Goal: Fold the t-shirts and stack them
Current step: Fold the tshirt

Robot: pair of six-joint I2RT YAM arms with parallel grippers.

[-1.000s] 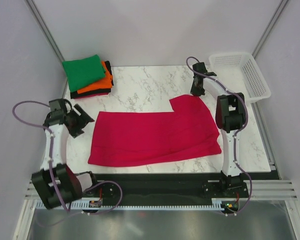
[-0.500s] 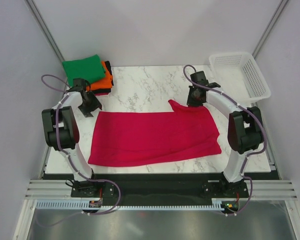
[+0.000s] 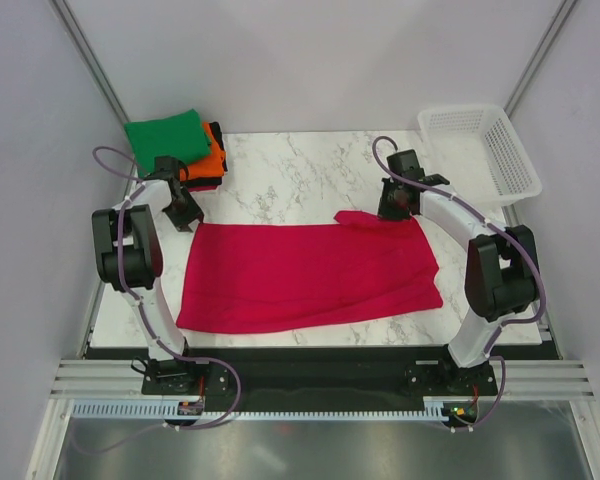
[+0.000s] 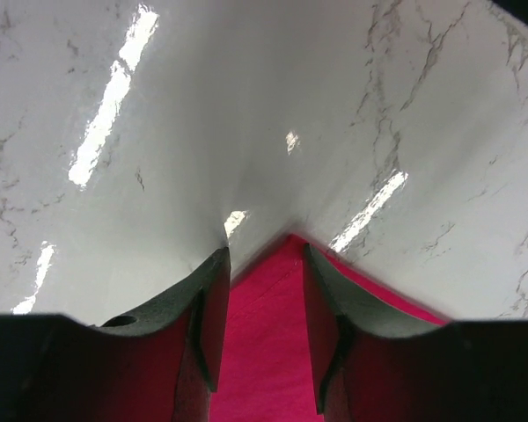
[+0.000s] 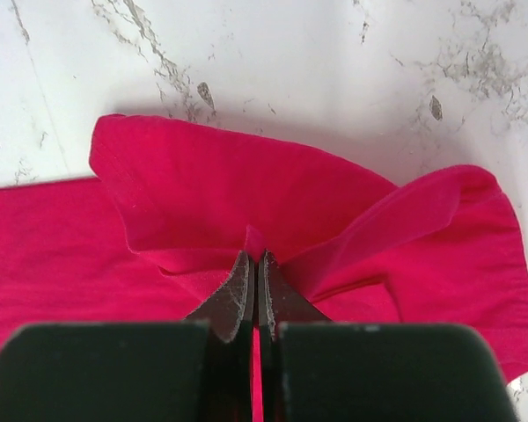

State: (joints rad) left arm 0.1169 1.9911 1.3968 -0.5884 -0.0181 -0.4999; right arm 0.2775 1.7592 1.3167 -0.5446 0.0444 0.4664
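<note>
The crimson shirt [image 3: 310, 275] lies flat mid-frame, its long axis running left to right. At its far edge the left gripper [image 4: 264, 253] straddles the left corner, jaws parted — the right gripper [image 5: 254, 258] pinches a raised fold. The folded stack [image 3: 175, 150] sits upper left.

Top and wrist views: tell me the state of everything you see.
crimson shirt, spread flat, far right corner pinched up.
folded stack, green on orange on black.
basket, upright, empty.
left gripper, open, straddling the shirt's far left corner.
right gripper, shut on the crimson shirt.
</note>
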